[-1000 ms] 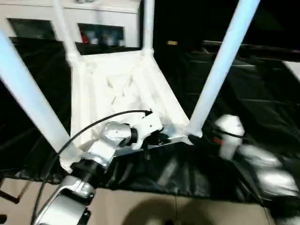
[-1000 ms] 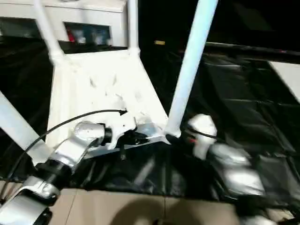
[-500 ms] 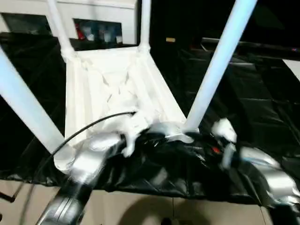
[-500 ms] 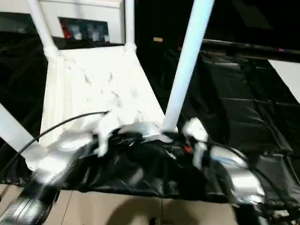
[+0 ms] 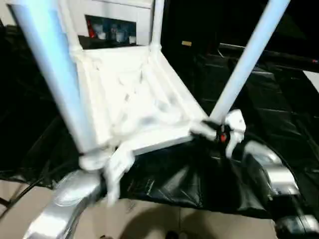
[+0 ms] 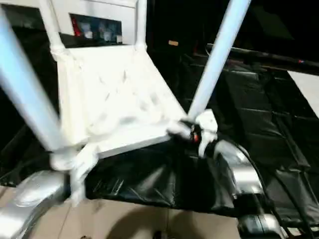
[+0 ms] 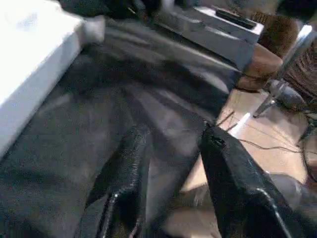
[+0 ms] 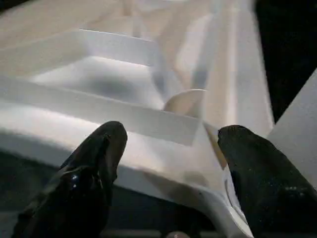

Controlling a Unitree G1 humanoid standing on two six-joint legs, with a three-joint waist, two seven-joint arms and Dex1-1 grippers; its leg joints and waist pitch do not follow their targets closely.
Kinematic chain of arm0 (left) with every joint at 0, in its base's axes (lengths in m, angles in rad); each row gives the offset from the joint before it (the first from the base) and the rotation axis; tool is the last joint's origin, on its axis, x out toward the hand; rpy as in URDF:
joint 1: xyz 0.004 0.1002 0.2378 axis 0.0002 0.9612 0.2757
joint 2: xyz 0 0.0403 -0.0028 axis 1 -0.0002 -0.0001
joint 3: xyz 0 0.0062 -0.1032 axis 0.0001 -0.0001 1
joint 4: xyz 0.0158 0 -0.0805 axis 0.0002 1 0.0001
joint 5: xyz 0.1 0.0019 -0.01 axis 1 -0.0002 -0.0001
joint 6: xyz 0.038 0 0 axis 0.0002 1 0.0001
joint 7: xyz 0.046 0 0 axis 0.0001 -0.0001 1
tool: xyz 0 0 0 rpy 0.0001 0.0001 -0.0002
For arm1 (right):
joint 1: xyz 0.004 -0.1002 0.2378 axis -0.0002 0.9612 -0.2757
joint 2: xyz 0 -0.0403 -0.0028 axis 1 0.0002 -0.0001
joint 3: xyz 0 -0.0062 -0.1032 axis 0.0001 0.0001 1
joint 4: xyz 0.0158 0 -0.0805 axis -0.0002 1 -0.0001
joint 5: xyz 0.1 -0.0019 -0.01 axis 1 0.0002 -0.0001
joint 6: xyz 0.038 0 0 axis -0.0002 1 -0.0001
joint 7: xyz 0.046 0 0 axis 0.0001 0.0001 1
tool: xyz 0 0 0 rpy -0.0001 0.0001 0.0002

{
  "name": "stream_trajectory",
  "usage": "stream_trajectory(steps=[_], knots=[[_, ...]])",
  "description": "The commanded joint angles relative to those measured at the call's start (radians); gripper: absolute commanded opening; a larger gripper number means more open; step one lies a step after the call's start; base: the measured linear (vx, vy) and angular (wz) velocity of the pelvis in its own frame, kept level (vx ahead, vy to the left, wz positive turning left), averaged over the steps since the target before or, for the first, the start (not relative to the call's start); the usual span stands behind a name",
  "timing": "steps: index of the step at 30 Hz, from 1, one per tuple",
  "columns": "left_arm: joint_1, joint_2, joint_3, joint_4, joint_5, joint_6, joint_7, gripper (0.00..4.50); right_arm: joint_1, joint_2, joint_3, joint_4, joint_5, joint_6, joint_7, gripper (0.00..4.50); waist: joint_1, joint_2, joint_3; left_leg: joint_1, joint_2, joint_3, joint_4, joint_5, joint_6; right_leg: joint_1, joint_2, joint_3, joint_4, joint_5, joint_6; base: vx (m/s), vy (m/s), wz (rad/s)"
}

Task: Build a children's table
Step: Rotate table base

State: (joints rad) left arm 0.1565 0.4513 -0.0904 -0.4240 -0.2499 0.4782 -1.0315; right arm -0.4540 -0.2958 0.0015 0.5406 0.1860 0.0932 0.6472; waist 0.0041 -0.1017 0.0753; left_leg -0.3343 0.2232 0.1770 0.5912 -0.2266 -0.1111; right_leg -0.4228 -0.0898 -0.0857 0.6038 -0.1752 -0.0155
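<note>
I have the table (image 5: pixel 134 99) lying upside down on the black sheet (image 5: pixel 189 179) that covers the desk, its ribbed underside facing up and its four legs rising from the corner sockets. The landmark is the table's near edge, the rim closest to me.

My right gripper (image 8: pixel 168 163) sits at the right end of that edge, just by the socket where the near right leg (image 5: pixel 244 59) stands. Its two black fingers (image 8: pixel 94 168) are spread wide, one on each side of the rim, and I cannot tell if they touch it. From the head camera I see its white wrist (image 5: pixel 230 127) right against that corner.

My left gripper (image 7: pixel 168 198) is off the left end of the near edge, below the rim and clear of it, looking across the sheet. Its fingers (image 7: pixel 237 188) stand apart with nothing between them. The near left leg (image 5: pixel 55 74) rises just above that arm.
</note>
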Motion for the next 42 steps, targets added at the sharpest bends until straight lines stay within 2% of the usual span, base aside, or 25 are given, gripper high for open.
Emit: stream_trajectory(steps=[1,3,4,6,7,9,11,12,13,15,16,19,21,22,24,25,26,27,28,29,30,31,32,38,42], knots=[[0.051,0.036,0.038,-0.054,-0.028,0.010,-0.021,2.20,-0.045,-0.005,-0.032,0.078,-0.025,-0.031,-0.063,3.45,-0.003,0.005,-0.045,-0.007,0.012,0.010,-0.077,-0.166,0.048,0.038,-0.034,0.053,-0.070,-0.325,-0.158,0.000,0.000,0.00],[0.072,0.053,0.049,-0.067,-0.036,0.012,-0.026,2.25,-0.060,-0.001,-0.034,0.102,-0.026,-0.042,-0.072,3.45,-0.005,0.005,-0.044,-0.012,0.011,0.009,-0.077,-0.154,0.046,0.040,-0.031,0.054,-0.063,-0.287,-0.163,0.000,0.000,0.00],[0.127,0.101,0.095,-0.083,-0.049,-0.008,-0.058,2.36,-0.106,-0.002,-0.038,0.180,-0.044,-0.070,-0.123,3.45,-0.003,0.000,-0.042,-0.003,0.011,0.015,-0.074,-0.146,0.049,0.033,-0.026,0.056,-0.064,-0.258,-0.165,0.000,0.000,0.00],[0.153,0.129,0.134,-0.081,-0.058,-0.017,-0.074,2.58,-0.136,-0.007,-0.043,0.236,-0.060,-0.090,-0.169,3.45,-0.007,-0.007,-0.051,-0.017,0.004,0.013,-0.070,-0.086,0.059,0.046,-0.023,0.063,-0.045,-0.181,-0.182,0.000,0.000,0.00],[0.159,0.143,0.163,-0.075,-0.064,-0.022,-0.075,2.62,-0.160,-0.011,-0.050,0.281,-0.074,-0.108,-0.215,3.45,-0.005,-0.001,-0.047,-0.008,0.006,0.020,-0.067,-0.068,0.066,0.033,-0.018,0.066,-0.046,-0.152,-0.188,0.000,0.000,0.00],[0.155,0.151,0.193,-0.062,-0.068,-0.034,-0.072,2.69,-0.179,-0.017,-0.060,0.320,-0.082,-0.125,-0.252,3.45,-0.003,0.001,-0.048,0.001,0.003,0.027,-0.063,-0.050,0.074,0.028,-0.011,0.070,-0.039,-0.087,-0.218,0.000,0.000,0.00],[0.089,0.160,0.290,0.000,-0.103,-0.058,-0.063,2.99,-0.204,-0.022,-0.084,0.360,-0.072,-0.161,-0.277,3.45,0.003,0.008,-0.053,-0.002,0.000,0.027,-0.063,-0.064,0.072,0.035,-0.010,0.070,-0.034,-0.068,-0.226,0.000,0.000,0.00],[0.062,0.158,0.311,0.016,-0.119,-0.056,-0.059,3.03,-0.200,-0.020,-0.085,0.348,-0.065,-0.161,-0.258,3.45,0.007,0.005,-0.054,-0.001,0.000,0.027,-0.062,-0.065,0.071,0.038,-0.010,0.071,-0.033,-0.054,-0.222,0.000,0.000,0.00],[0.021,0.151,0.326,0.034,-0.147,-0.056,-0.046,3.06,-0.182,-0.014,-0.082,0.319,-0.055,-0.158,-0.226,3.45,0.008,0.011,-0.057,0.000,-0.001,0.027,-0.061,-0.061,0.070,0.040,-0.010,0.072,-0.030,-0.039,-0.226,0.000,0.000,0.00],[-0.039,0.138,0.335,0.055,-0.191,-0.057,-0.031,3.35,-0.152,-0.005,-0.076,0.279,-0.045,-0.153,-0.185,3.45,0.010,0.009,-0.060,-0.009,-0.001,0.022,-0.062,-0.052,0.065,0.051,-0.011,0.072,-0.025,-0.015,-0.229,0.000,0.000,0.00],[-0.080,0.124,0.328,0.068,-0.213,-0.058,-0.022,3.35,-0.126,-0.001,-0.067,0.246,-0.048,-0.151,-0.174,3.45,0.013,0.014,-0.066,-0.002,0.001,0.022,-0.060,-0.043,0.062,0.049,-0.014,0.073,-0.022,0.005,-0.235,0.000,0.000,0.00],[-0.183,0.070,0.285,0.112,-0.231,-0.061,-0.009,3.62,-0.040,0.001,-0.045,0.138,-0.064,-0.127,-0.194,3.45,0.018,0.015,-0.077,-0.002,-0.002,0.024,-0.056,-0.001,0.061,0.058,-0.014,0.074,-0.020,0.064,-0.248,0.000,0.000,0.00],[-0.224,0.049,0.260,0.143,-0.217,-0.072,-0.008,3.73,-0.003,-0.001,-0.040,0.097,-0.070,-0.122,-0.218,3.45,0.020,0.009,-0.077,-0.006,-0.003,0.023,-0.056,-0.011,0.061,0.060,-0.015,0.074,-0.020,0.052,-0.249,0.000,0.000,0.00],[-0.256,0.029,0.240,0.173,-0.206,-0.084,-0.009,3.85,0.026,-0.005,-0.037,0.073,-0.077,-0.124,-0.235,3.45,0.023,0.003,-0.074,-0.009,-0.002,0.023,-0.057,-0.043,0.052,0.060,-0.017,0.076,-0.026,-0.013,-0.228,0.000,0.000,0.00],[-0.269,0.020,0.232,0.185,-0.202,-0.090,-0.009,3.97,0.040,-0.008,-0.034,0.060,-0.080,-0.124,-0.240,3.45,0.023,0.000,-0.072,-0.012,-0.002,0.022,-0.057,-0.093,0.031,0.060,-0.020,0.080,-0.033,-0.115,-0.195,0.000,0.000,0.00],[-0.304,0.002,0.210,0.219,-0.188,-0.108,-0.019,4.06,0.068,-0.009,-0.040,0.029,-0.081,-0.100,-0.255,3.45,0.023,0.013,-0.071,-0.012,-0.003,0.019,-0.058,-0.113,0.017,0.059,-0.018,0.082,-0.038,-0.167,-0.171,0.000,0.000,0.00],[-0.329,-0.015,0.193,0.236,-0.185,-0.110,-0.024,4.18,0.081,-0.008,-0.042,0.024,-0.082,-0.090,-0.258,3.45,0.023,0.012,-0.071,-0.001,-0.003,0.023,-0.055,-0.144,0.012,0.048,-0.014,0.082,-0.044,-0.192,-0.159,0.000,0.000,0.00],[-0.345,-0.027,0.179,0.245,-0.184,-0.111,-0.029,4.29,0.085,-0.007,-0.040,0.028,-0.088,-0.090,-0.260,3.45,0.021,0.009,-0.071,-0.005,-0.003,0.021,-0.057,-0.151,0.010,0.050,-0.013,0.082,-0.046,-0.207,-0.155,0.000,0.000,0.00],[-0.378,-0.049,0.151,0.260,-0.194,-0.106,-0.033,4.35,0.090,-0.003,-0.036,0.041,-0.105,-0.088,-0.262,3.45,0.022,0.014,-0.074,-0.004,-0.004,0.022,-0.056,-0.162,0.005,0.047,-0.012,0.082,-0.049,-0.216,-0.151,0.000,0.000,0.00],[-0.399,-0.067,0.128,0.266,-0.204,-0.098,-0.036,4.37,0.081,0.001,-0.030,0.065,-0.122,-0.090,-0.269,3.45,0.024,0.023,-0.074,-0.001,-0.004,0.021,-0.056,-0.166,0.002,0.045,-0.012,0.082,-0.048,-0.215,-0.156,0.000,0.000,0.00],[-0.404,-0.072,0.121,0.266,-0.206,-0.096,-0.036,4.41,0.076,0.003,-0.027,0.075,-0.127,-0.092,-0.271,3.45,0.022,0.015,-0.075,-0.007,-0.005,0.020,-0.055,-0.161,0.004,0.050,-0.011,0.081,-0.047,-0.208,-0.159,0.000,0.000,0.00],[-0.422,-0.091,0.095,0.269,-0.214,-0.090,-0.037,4.46,0.058,0.010,-0.019,0.104,-0.140,-0.097,-0.280,3.45,0.023,0.014,-0.077,-0.010,-0.005,0.019,-0.054,-0.157,0.004,0.052,-0.013,0.081,-0.045,-0.208,-0.160,0.000,0.000,0.00],[-0.438,-0.112,0.069,0.272,-0.219,-0.084,-0.037,4.46,0.033,0.018,-0.011,0.138,-0.145,-0.100,-0.290,3.45,0.022,0.019,-0.078,-0.009,-0.005,0.020,-0.053,-0.151,0.004,0.050,-0.012,0.081,-0.045,-0.200,-0.163,0.000,0.000,0.00],[-0.480,-0.202,-0.053,0.305,-0.189,-0.101,-0.038,4.46,-0.091,0.072,0.001,0.331,-0.155,-0.145,-0.345,3.45,0.019,0.017,-0.086,-0.012,-0.006,0.023,-0.047,-0.108,0.021,0.053,-0.013,0.080,-0.034,-0.122,-0.205,0.000,0.000,0.00],[-0.497,-0.248,-0.101,0.320,-0.169,-0.103,-0.027,4.46,-0.137,0.101,-0.006,0.370,-0.157,-0.152,-0.360,3.45,0.015,0.013,-0.089,-0.018,-0.006,0.020,-0.045,-0.077,0.034,0.061,-0.013,0.082,-0.026,-0.061,-0.212,0.000,0.000,0.00]])
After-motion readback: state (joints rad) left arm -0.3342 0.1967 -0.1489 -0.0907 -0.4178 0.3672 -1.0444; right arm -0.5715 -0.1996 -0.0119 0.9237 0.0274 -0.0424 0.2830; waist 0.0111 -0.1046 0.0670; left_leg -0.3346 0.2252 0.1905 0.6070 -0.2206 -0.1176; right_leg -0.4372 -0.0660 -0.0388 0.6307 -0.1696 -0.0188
